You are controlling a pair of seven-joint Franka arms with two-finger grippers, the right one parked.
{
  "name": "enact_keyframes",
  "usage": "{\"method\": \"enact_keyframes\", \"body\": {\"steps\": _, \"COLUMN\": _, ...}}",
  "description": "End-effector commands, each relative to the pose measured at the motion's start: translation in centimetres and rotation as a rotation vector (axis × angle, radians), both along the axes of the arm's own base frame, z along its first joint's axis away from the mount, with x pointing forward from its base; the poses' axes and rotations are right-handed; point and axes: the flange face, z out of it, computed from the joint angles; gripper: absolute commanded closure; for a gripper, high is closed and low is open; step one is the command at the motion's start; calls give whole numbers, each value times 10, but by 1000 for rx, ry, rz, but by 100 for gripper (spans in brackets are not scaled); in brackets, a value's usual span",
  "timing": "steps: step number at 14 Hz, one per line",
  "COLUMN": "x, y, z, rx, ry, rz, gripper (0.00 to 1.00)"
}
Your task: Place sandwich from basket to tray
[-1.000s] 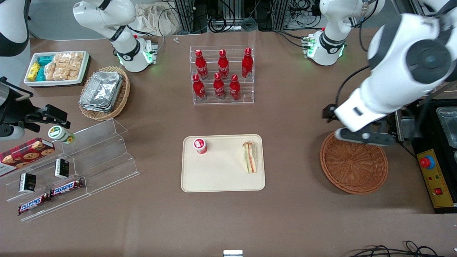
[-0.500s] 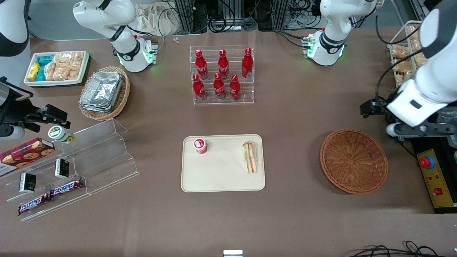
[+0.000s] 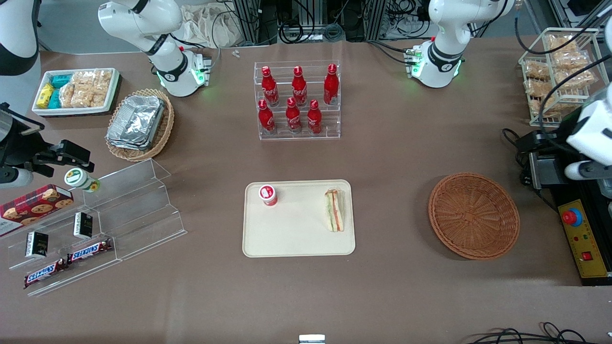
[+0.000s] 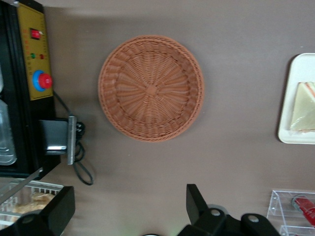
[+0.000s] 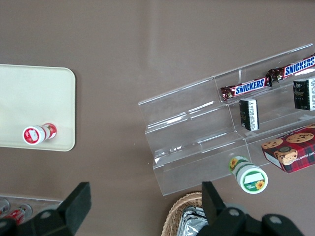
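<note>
The sandwich (image 3: pixel 334 210) lies on the cream tray (image 3: pixel 296 239), near the tray's edge that faces the basket. It also shows in the left wrist view (image 4: pixel 302 113) on the tray (image 4: pixel 290 88). The round reddish-brown basket (image 3: pixel 473 216) is empty; the wrist view shows its bare woven bottom (image 4: pixel 151 88). My left gripper (image 3: pixel 592 169) hangs at the working arm's end of the table, off to the side of the basket and above the black control box. In the wrist view the gripper (image 4: pixel 128 189) is wide open and holds nothing.
A small red-capped bottle (image 3: pixel 268 195) stands on the tray. A rack of red cola bottles (image 3: pixel 297 100) is farther from the camera. A control box with a red button (image 3: pixel 581 239) and a wire snack rack (image 3: pixel 557 71) are near my gripper. Acrylic steps (image 3: pixel 119 215) lie toward the parked arm's end.
My left arm has swung from over the basket's edge out toward the working arm's end of the table, uncovering the empty basket. The sandwich has stayed on the tray.
</note>
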Motion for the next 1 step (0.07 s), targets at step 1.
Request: {"method": "enact_keyframes", "body": {"steps": 1, "x": -14, "y": 0, "z": 10, "rx": 4, "ry": -2, "rz": -17, "gripper": 0}}
